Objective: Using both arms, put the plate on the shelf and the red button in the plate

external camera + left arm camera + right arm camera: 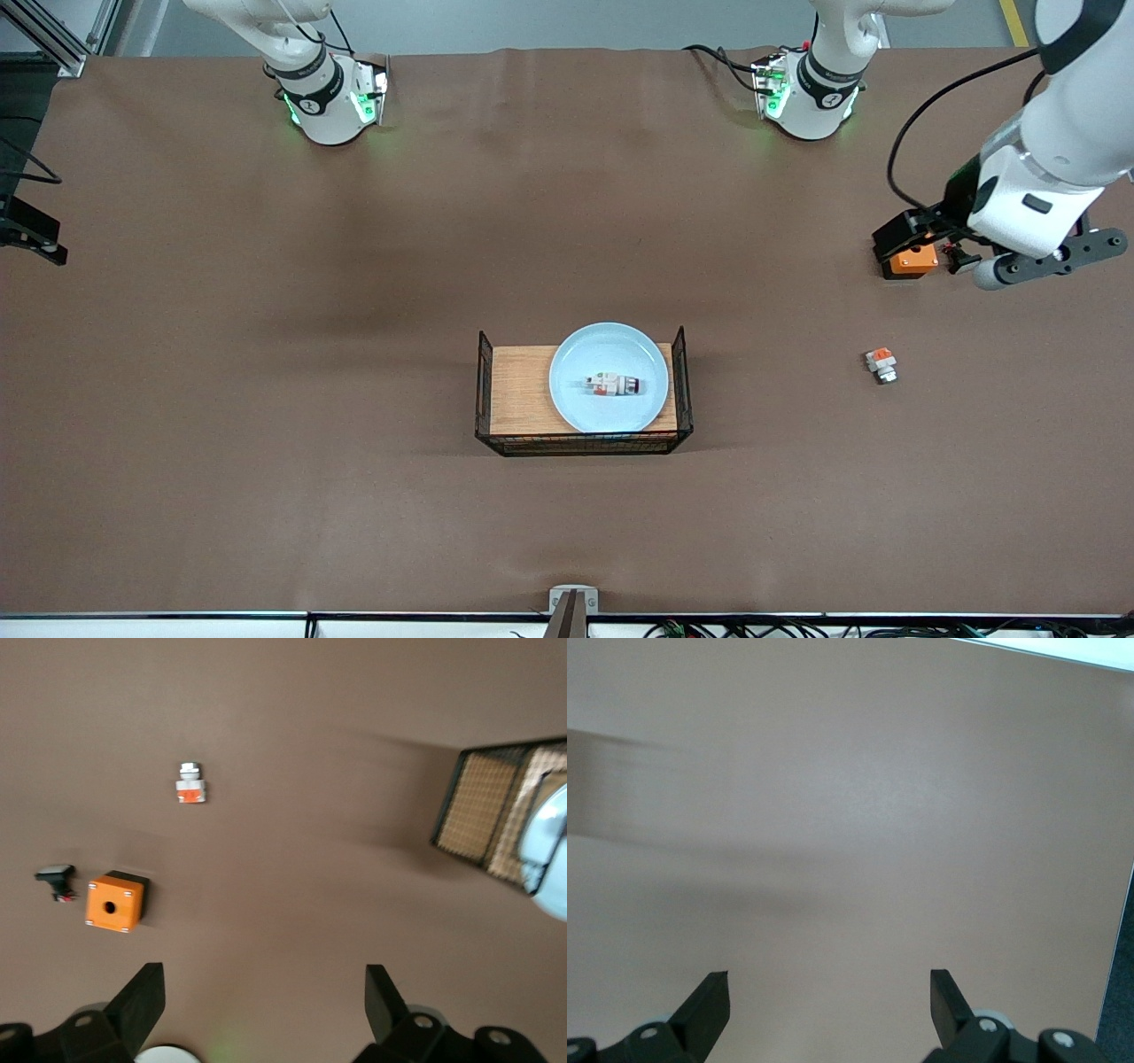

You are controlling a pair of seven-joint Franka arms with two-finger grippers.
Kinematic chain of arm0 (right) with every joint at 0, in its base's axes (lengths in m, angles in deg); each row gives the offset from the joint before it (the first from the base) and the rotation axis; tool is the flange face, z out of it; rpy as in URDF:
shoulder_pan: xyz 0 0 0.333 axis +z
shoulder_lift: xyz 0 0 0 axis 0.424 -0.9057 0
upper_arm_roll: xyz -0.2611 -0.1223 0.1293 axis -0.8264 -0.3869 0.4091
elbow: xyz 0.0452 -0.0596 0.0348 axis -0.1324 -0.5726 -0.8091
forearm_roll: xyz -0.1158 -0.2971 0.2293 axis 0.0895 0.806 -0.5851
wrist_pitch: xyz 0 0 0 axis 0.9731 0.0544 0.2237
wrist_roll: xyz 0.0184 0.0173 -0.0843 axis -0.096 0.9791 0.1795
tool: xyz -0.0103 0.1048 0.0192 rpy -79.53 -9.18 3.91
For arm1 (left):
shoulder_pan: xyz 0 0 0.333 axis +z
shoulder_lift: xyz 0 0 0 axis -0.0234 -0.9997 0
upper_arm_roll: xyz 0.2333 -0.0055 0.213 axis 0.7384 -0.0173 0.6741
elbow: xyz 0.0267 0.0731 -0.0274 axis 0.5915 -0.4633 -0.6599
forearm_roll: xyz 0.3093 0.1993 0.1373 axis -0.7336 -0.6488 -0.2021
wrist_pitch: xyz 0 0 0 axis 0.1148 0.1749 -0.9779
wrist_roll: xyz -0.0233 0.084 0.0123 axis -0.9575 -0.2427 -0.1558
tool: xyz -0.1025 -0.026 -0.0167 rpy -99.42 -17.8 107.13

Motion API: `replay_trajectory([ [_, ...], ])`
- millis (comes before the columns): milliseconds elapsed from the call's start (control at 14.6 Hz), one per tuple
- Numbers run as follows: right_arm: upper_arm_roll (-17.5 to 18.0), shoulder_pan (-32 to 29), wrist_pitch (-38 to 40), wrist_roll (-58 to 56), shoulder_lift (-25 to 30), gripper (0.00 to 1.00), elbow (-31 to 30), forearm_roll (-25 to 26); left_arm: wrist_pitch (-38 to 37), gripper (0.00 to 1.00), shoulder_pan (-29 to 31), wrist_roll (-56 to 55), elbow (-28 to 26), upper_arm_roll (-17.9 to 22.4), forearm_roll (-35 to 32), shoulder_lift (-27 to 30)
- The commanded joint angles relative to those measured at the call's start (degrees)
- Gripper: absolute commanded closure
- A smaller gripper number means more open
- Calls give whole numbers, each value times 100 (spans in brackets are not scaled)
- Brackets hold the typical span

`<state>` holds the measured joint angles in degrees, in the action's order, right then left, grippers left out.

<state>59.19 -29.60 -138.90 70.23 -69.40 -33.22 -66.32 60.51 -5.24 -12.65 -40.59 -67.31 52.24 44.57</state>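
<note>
Both jaws gape wide, empty: left gripper [264,1010], right gripper [829,1005].

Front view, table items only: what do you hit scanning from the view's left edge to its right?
Wire-sided wooden tray → plate on it, red button lying in the plate → orange-and-white switch piece → orange box → small black part, under the left hand.

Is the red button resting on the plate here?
Touching. The front view shows the red button lying inside the plate, which sits on the wooden tray.
</note>
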Motion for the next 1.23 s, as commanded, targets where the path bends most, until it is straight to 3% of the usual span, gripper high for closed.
replay_trajectory([
  [0, 63, -67, 25, 538, 29, 0, 33, 66, 210, 0, 402, 873, -693, -30, 92, 523],
  [137, 81, 12, 26, 1417, 20, 0, 16, 74, 368, 0, 596, 1418, -852, -30, 92, 647],
  [343, 81, 47, -36, 1289, -32, 0, 16, 74, 605, 0, 596, 1640, -747, 14, 84, 630],
  [1165, 116, 117, -80, 1105, -85, 0, 68, -14, 623, 0, 561, 1553, 527, 23, -4, -90],
])
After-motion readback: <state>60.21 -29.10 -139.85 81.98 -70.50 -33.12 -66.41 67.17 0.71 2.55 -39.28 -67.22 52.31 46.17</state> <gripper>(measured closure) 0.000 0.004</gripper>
